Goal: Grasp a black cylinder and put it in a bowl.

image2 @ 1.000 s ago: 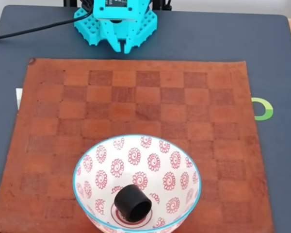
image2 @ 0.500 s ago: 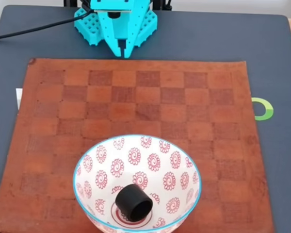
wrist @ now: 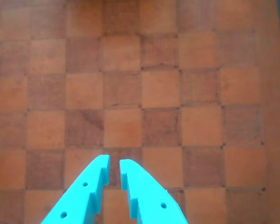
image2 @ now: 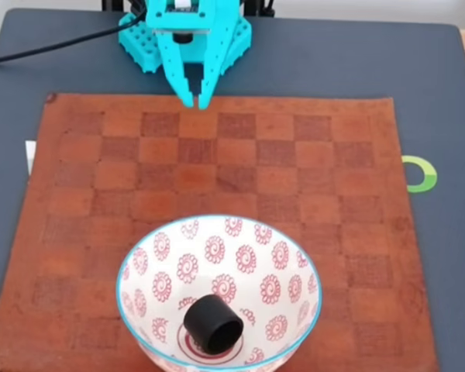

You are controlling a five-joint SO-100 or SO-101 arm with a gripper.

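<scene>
- Black cylinder (image2: 212, 324) lies on its side at the bottom of the bowl (image2: 163, 240), over the red ring centre, hollow end turned toward the near rim and a little to the right in the fixed view.
- Bowl stands on the near edge of the brown chequered mat (image2: 325, 201), which lies on the dark bench (image2: 442, 108).
- Gripper (image2: 194, 101) hangs over the mat's far edge, well apart from the bowl; the cylinder lies straight down the mat from the jaws, across most of the chequered squares.
- Jaws are nearly together with a narrow slit between the tips and nothing held; the wrist view shows the gripper (wrist: 114, 163) above bare squares.
- Judged from this, the task looks done.
- No readable writing; a green ring mark (image2: 422, 173) sits on the bench right of the mat.
</scene>
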